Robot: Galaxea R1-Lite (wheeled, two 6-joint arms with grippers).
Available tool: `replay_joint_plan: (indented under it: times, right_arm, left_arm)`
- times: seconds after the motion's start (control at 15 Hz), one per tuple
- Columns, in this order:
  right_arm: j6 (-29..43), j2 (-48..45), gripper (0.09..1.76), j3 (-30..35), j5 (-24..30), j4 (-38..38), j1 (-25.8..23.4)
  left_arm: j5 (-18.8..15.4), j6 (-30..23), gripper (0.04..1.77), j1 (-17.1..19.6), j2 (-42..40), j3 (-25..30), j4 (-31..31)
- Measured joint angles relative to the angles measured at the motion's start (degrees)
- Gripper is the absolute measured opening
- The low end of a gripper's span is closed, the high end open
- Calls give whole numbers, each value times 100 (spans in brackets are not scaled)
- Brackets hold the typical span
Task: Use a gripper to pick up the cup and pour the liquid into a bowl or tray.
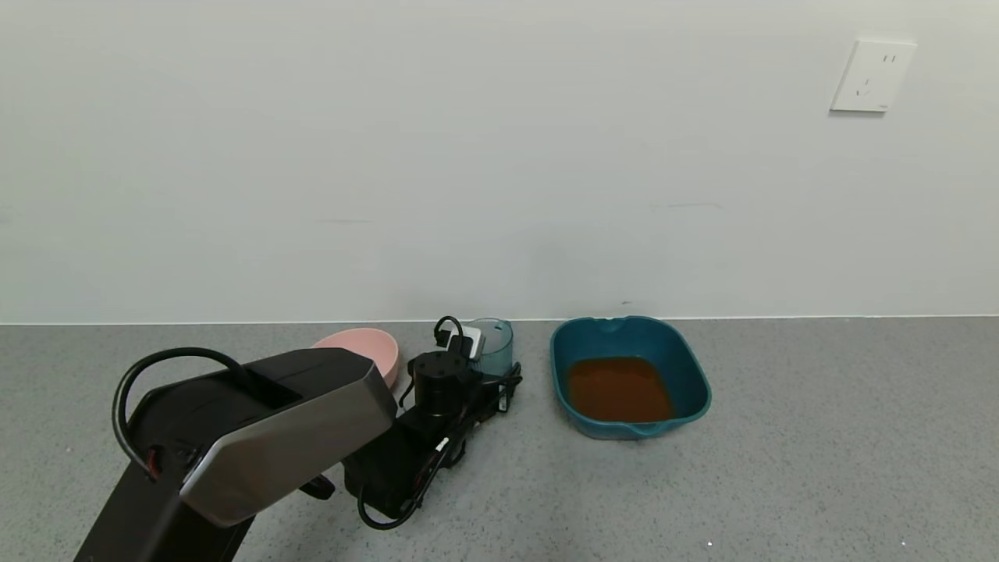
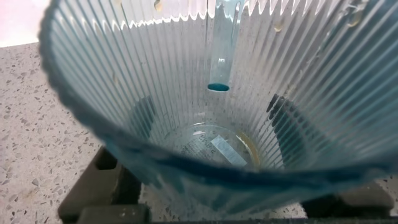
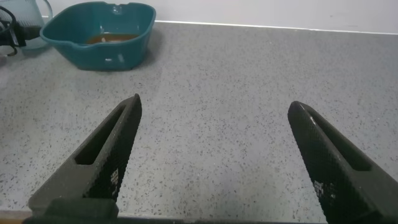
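On the grey speckled floor (image 1: 819,453), the translucent pale blue-green ribbed plastic cup (image 1: 492,345) is seen upright beside the round pink bowl (image 1: 363,347), enclosed by the left gripper (image 1: 468,367), whose fingers (image 2: 102,186) are open around it. The reddish-brown liquid (image 1: 618,388) is contained in the dark teal rounded-rectangular plastic tray (image 1: 687,367) nearby. The right gripper (image 3: 214,158) is held wide open, touching nothing, well apart from the tray.

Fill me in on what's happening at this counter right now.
The left gripper is at the cup, which stands upright on the counter between the pink bowl and the teal tray. The cup looks nearly empty, and the reddish-brown liquid already sits in the tray. The right gripper hovers open over bare counter, idle.
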Motion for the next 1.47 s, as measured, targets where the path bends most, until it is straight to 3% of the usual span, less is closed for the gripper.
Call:
replay_joint_plan:
  times: [0.4,0.87,1.2,1.47]
  right_arm:
    - [0,0,171,0,0,0,2]
    - [0,0,171,0,0,0,0]
    - [2,0,171,0,-2,0,0]
    - [2,0,171,0,0,0,2]
  left_arm:
    - [17,0,156,0,-11,28,-102]
    - [-35,9,165,10,-262,212,-24]
    - [-68,50,168,33,-951,571,361]
    - [-63,63,169,44,-1891,703,1145]
